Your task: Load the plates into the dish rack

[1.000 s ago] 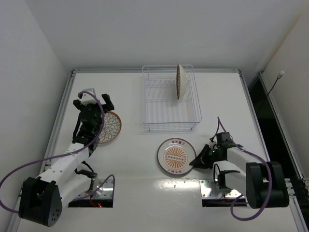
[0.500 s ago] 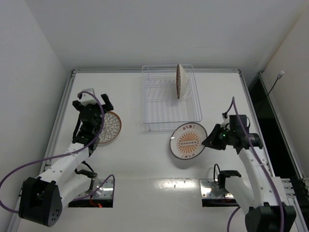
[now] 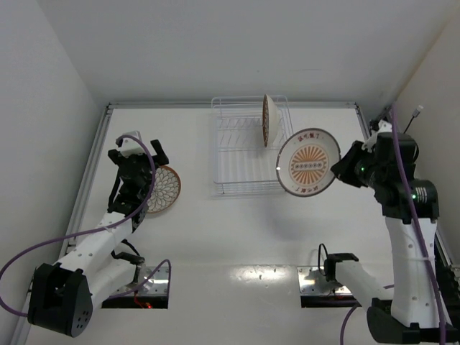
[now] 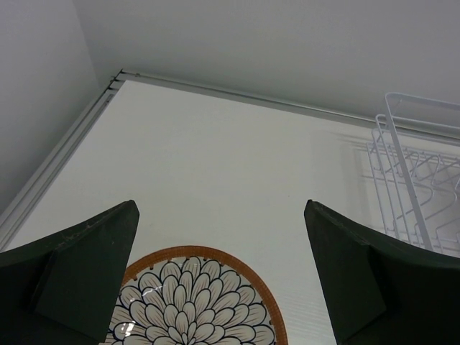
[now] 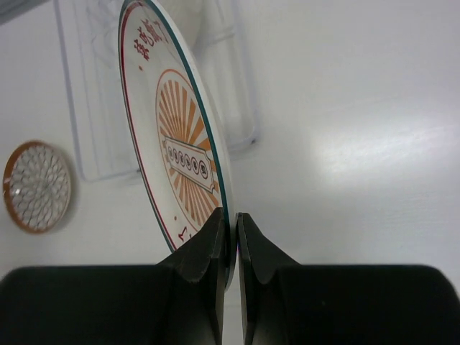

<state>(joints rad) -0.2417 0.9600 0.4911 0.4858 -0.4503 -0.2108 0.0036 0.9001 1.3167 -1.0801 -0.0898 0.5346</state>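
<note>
Sunburst plate: rim clamped by right gripper, held edgewise beside dish rack, likely for slotting. Left gripper: spread apart over lattice plate.

Writing shows only on the white round plate with an orange sunburst centre, right of middle in the top view. Red characters stand on its rim band, one group at the upper edge and another at the lower. A banner across the sunburst carries a row of small ringed marks. None of the ringed marks is legible, even close up in the right wrist view.
</note>
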